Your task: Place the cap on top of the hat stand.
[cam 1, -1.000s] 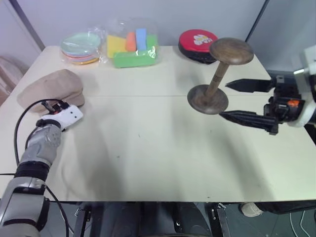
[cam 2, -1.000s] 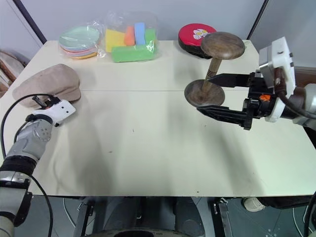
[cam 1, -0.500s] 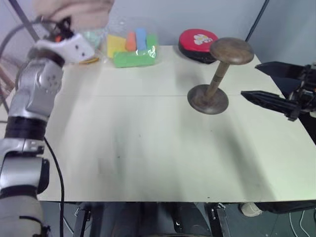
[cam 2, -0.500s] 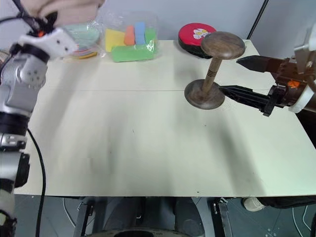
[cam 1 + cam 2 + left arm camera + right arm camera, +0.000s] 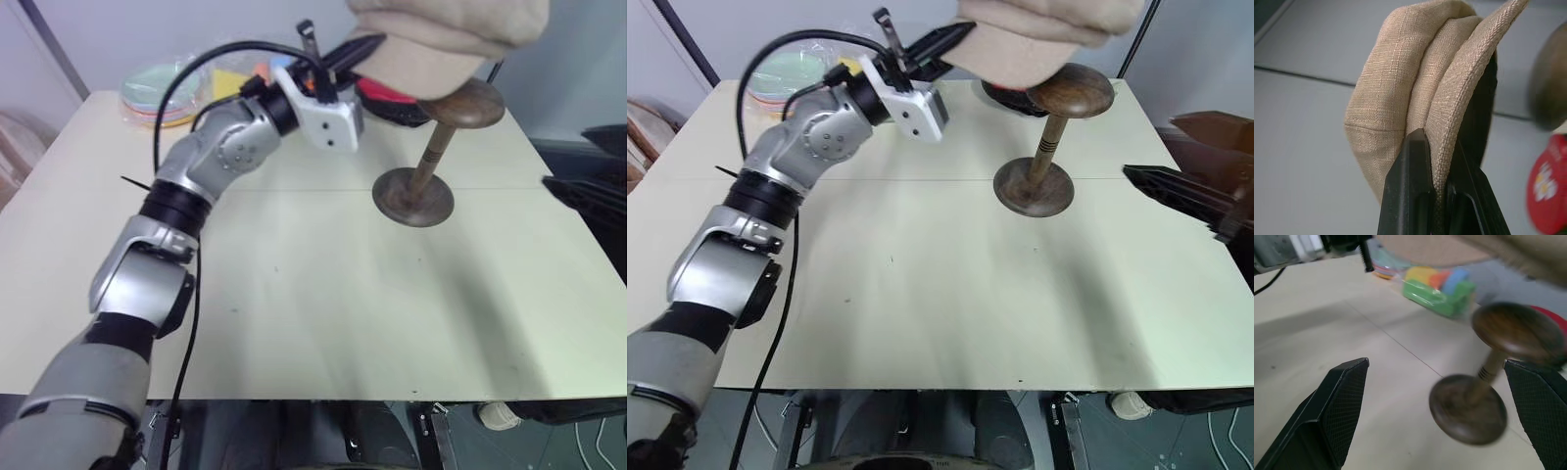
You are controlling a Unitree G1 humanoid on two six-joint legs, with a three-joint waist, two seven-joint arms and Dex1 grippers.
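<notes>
Right hand (image 5: 1435, 421) sits nearest me at the table's right edge, its two black fingers (image 5: 1181, 191) spread wide with nothing between them, and through its wrist view I look straight at the hat stand (image 5: 1488, 377). On the table (image 5: 294, 294) that stand (image 5: 431, 147) is upright on its round base, dark brown, domed top clear of any cover. My left hand (image 5: 1437, 196) is raised above the table and reaches across toward the stand — its fingers (image 5: 1408, 191) are pinched tight on the edge of the cap (image 5: 1415, 88), fabric squeezed between them. I see the cap (image 5: 441, 39) held in the air, overlapping the stand's top from above and to the left; I cannot tell whether it touches. Farther back lie a red and black pad (image 5: 392, 93), a bag of coloured blocks (image 5: 1442, 286) and stacked plates (image 5: 157, 93).
</notes>
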